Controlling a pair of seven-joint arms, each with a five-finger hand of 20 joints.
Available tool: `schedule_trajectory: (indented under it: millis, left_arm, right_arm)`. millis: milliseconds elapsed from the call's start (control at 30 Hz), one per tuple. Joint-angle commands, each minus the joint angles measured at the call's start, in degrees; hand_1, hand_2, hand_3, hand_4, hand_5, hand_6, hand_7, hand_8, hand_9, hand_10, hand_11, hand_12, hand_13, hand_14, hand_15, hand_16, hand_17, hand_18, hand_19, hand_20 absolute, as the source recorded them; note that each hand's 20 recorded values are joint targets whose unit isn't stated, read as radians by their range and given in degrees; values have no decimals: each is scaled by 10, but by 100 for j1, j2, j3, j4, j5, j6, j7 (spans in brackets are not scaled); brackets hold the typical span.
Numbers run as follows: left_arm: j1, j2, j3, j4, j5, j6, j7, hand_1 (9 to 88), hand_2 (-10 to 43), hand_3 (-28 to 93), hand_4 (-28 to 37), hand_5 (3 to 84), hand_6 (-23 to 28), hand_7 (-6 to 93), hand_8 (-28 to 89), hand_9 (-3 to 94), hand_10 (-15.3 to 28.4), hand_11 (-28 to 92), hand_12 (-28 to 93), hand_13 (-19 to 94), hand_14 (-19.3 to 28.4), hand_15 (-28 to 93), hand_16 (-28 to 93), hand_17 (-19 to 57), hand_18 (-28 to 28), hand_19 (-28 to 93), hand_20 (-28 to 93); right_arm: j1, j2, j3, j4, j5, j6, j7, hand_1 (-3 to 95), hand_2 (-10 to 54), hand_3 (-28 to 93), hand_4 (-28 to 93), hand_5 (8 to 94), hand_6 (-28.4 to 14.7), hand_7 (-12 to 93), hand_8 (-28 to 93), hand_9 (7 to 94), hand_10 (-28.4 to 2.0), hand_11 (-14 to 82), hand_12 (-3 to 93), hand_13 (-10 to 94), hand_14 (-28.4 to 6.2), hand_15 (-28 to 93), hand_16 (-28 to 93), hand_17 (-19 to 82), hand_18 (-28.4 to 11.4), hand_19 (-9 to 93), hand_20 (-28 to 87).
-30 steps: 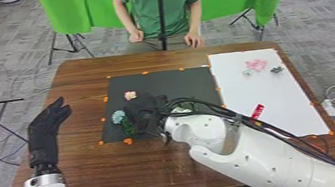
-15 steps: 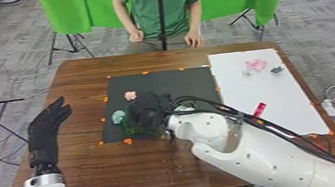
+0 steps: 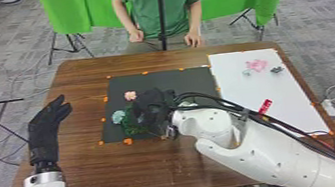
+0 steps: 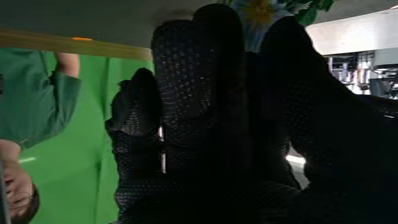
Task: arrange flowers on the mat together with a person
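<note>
Head view: nearest you on the left, your left hand (image 3: 49, 119) sits over the brown tabletop (image 3: 92, 175), apart from the mat, its fingers straight and partly spread, pointing away from you. Your right hand (image 3: 152, 105) is over the near-left part of the black mat (image 3: 180, 78). From the right wrist view, you can see its fingers nearly straight and close beside one another, with a pale blue flower with a yellow centre (image 4: 258, 14) showing between them and the thumb; the glove is dark there, so it may or may not be touching that bloom, and you can't tell whether it is clamped.

Just beside your right hand, on the mat's left side, you have green foliage (image 3: 135, 126), a light blue flower (image 3: 118, 117) near it, and a little farther off a small pale pink flower (image 3: 130, 95). Orange marks (image 3: 128, 141) dot the mat's edges. To the right of the mat, a white sheet (image 3: 275, 87) carries a red strip (image 3: 265, 106), and toward its far end a small pale flower (image 3: 247, 73), a dark grey-green flower (image 3: 276, 70) and a pink flower (image 3: 256, 65). Beyond the tabletop hangs a green backdrop (image 3: 70, 13).
</note>
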Motion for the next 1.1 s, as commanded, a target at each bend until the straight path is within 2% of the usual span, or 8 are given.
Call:
schedule_trajectory:
  millis: [33, 300, 367, 467, 533, 733, 933, 1100]
  left_arm:
    - [49, -9, -2, 21, 23, -12, 0, 209, 83, 687, -283, 450, 57, 117, -67, 446, 137, 176, 128, 359, 173, 144, 3, 57, 116, 108, 161]
    - [19, 12, 13, 27, 19, 16, 14, 210, 77, 687, -283, 452, 56, 117, -67, 443, 136, 173, 128, 357, 172, 141, 3, 56, 117, 105, 161]
    - [34, 3, -10, 13, 26, 9, 8, 210, 76, 686, -283, 459, 59, 119, -66, 440, 135, 172, 128, 354, 172, 138, 3, 55, 116, 103, 160]
    - [38, -3, -14, 13, 16, 18, 15, 209, 74, 685, -283, 463, 59, 119, -66, 438, 135, 172, 129, 353, 171, 137, 5, 54, 116, 102, 160]
    - [52, -10, -28, 11, 29, -9, -11, 209, 73, 684, -283, 463, 59, 119, -66, 438, 135, 172, 129, 352, 171, 137, 6, 55, 116, 100, 160]
    - [52, -12, -26, 6, 24, 7, -6, 209, 73, 682, -283, 464, 59, 119, -67, 440, 137, 172, 129, 354, 171, 139, 7, 54, 116, 99, 160]
    - [45, -16, -32, 7, 18, 5, 8, 208, 72, 683, -283, 462, 60, 117, -66, 441, 136, 173, 130, 355, 172, 139, 7, 54, 116, 98, 161]
    - [40, -10, -33, 15, 18, 3, 16, 209, 71, 682, -283, 461, 59, 117, -66, 442, 135, 173, 130, 356, 173, 139, 7, 54, 116, 98, 161]
  right_arm:
    - [151, 116, 20, -176, 10, -311, -38, 509, -95, 648, -203, 631, 69, 190, -120, 825, -79, 99, 440, 823, -37, 444, 386, 419, -181, 806, 524]
    - [162, 167, 93, -322, 274, -413, -5, 452, -95, 719, -220, 669, 76, 182, -113, 744, -103, 186, 316, 809, -44, 441, 367, 406, -186, 788, 535]
    - [140, 173, 117, -346, 256, -452, -50, 420, -95, 732, -213, 671, 75, 178, -116, 661, -123, 169, 243, 767, -59, 455, 360, 377, -193, 772, 541]
    - [122, 178, 139, -370, 378, -522, -49, 408, -95, 732, -213, 667, 73, 178, -125, 626, -133, 147, 228, 743, -70, 459, 357, 358, -199, 759, 546]
    - [111, 185, 135, -347, 369, -487, -104, 377, -95, 734, -209, 649, 65, 170, -127, 583, -139, 116, 214, 699, -93, 449, 344, 318, -208, 724, 545]
    - [93, 208, 136, -336, 306, -422, -134, 345, -95, 740, -209, 541, 26, 137, -116, 550, -116, 76, 187, 642, -127, 387, 314, 284, -215, 689, 548]
    - [110, 246, 112, -342, 242, -401, -168, 330, -95, 745, -210, 563, -4, 126, -106, 550, -112, 79, 177, 629, -130, 372, 315, 274, -214, 675, 547]
    - [114, 292, 74, -352, 261, -435, -198, 321, -95, 743, -207, 571, -7, 125, -103, 580, -107, 83, 175, 629, -130, 371, 316, 271, -213, 670, 544]
